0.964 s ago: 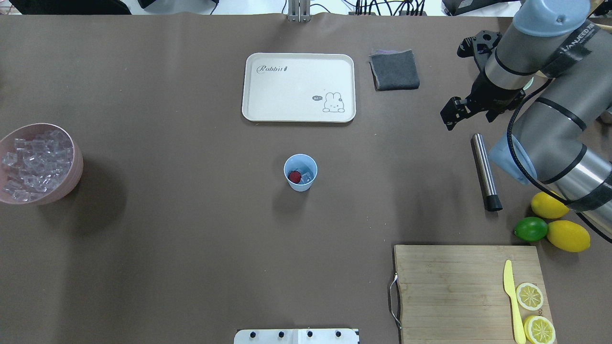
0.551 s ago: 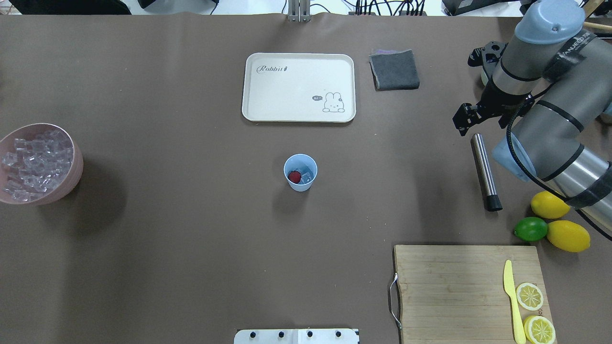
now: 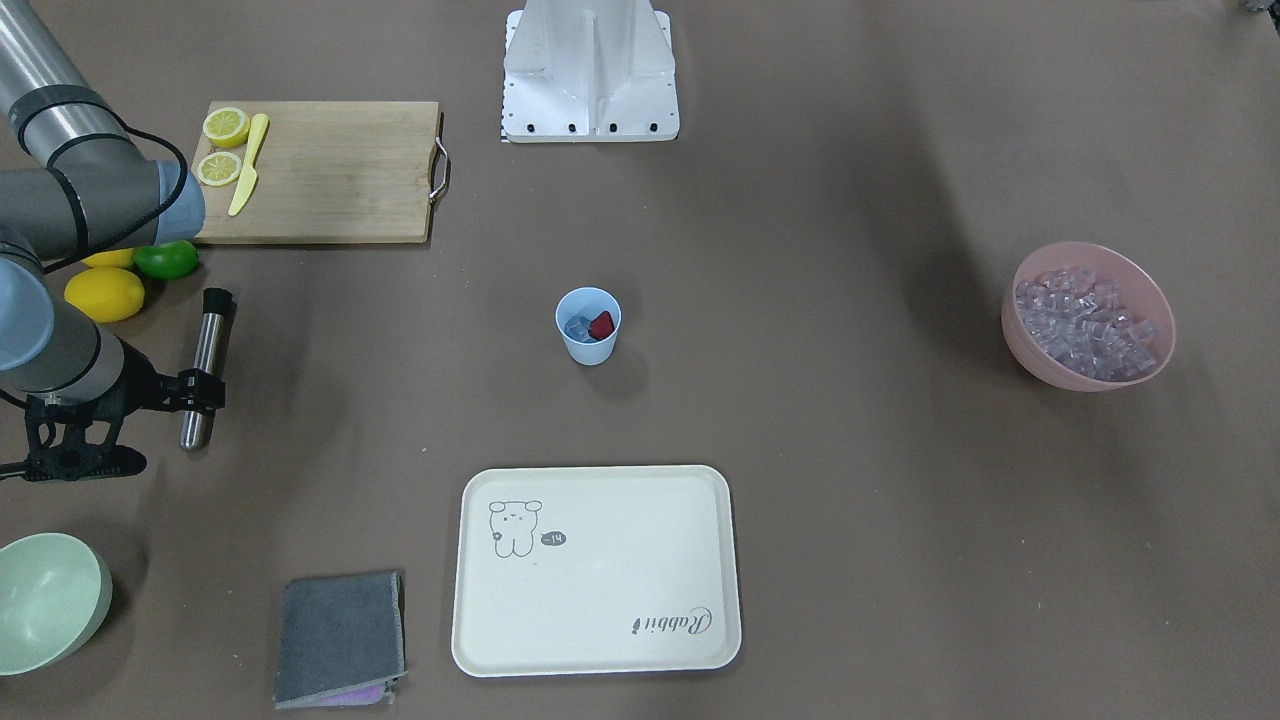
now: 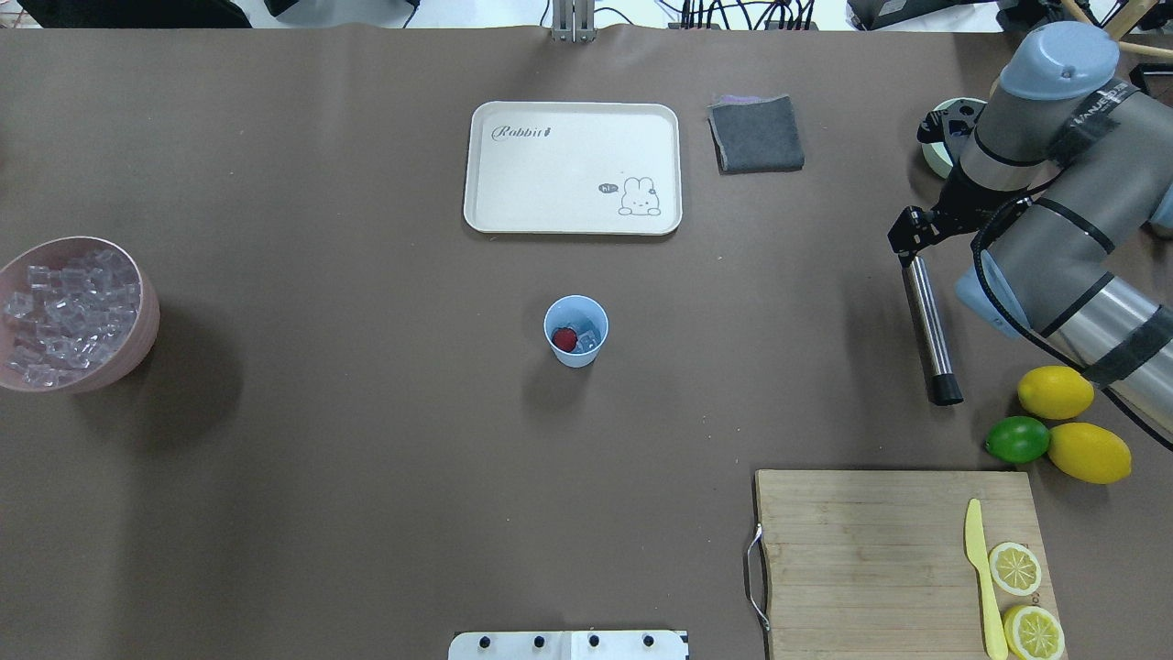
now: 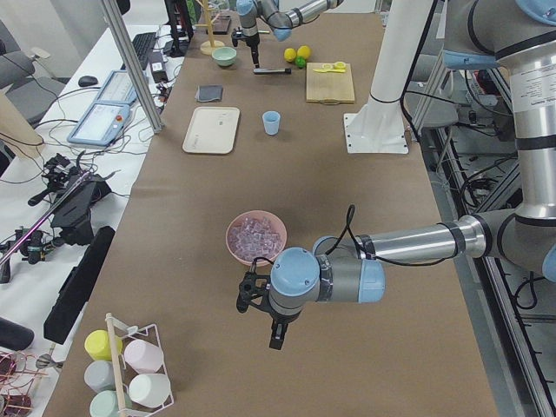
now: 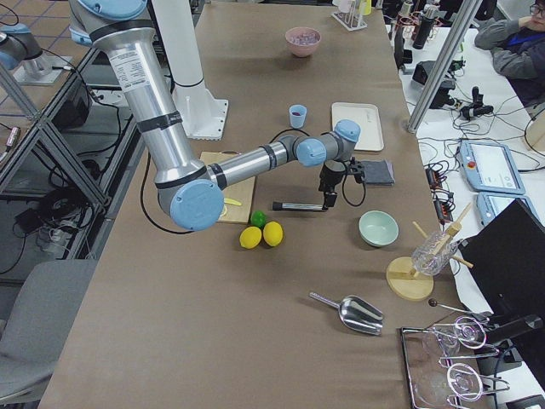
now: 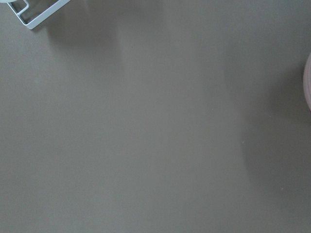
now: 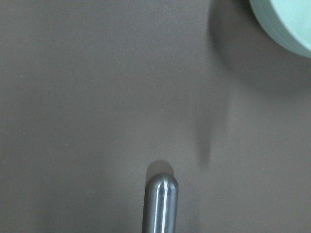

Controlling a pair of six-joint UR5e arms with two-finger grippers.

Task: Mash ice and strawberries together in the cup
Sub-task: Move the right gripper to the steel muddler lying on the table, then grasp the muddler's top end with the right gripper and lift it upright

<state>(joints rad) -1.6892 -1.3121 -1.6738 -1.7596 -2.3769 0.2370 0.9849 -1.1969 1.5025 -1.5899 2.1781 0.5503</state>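
The light-blue cup (image 4: 575,330) stands mid-table, upright. Inside it lie a red strawberry (image 4: 564,339) and clear ice cubes (image 4: 589,340); both also show in the front view, the strawberry (image 3: 601,324) beside the ice (image 3: 577,327). My right gripper (image 4: 905,240) hangs low over the far end of a steel muddler (image 4: 927,321) lying on the table, its fingers (image 3: 212,391) either side of the bar, open, far right of the cup. My left gripper (image 5: 258,300) shows only in the exterior left view, near the pink bowl; I cannot tell if it is open or shut.
A pink bowl (image 4: 142,321) full of ice sits at the left edge. A cream tray (image 4: 573,168) and grey cloth (image 4: 756,135) lie beyond the cup. A pale green bowl (image 3: 90,600), two lemons, a lime (image 4: 1016,439) and a cutting board (image 4: 871,559) surround the right arm.
My right gripper has moved to the right and lower, from beside the muddler to over its far end. The cup and its contents have not moved.
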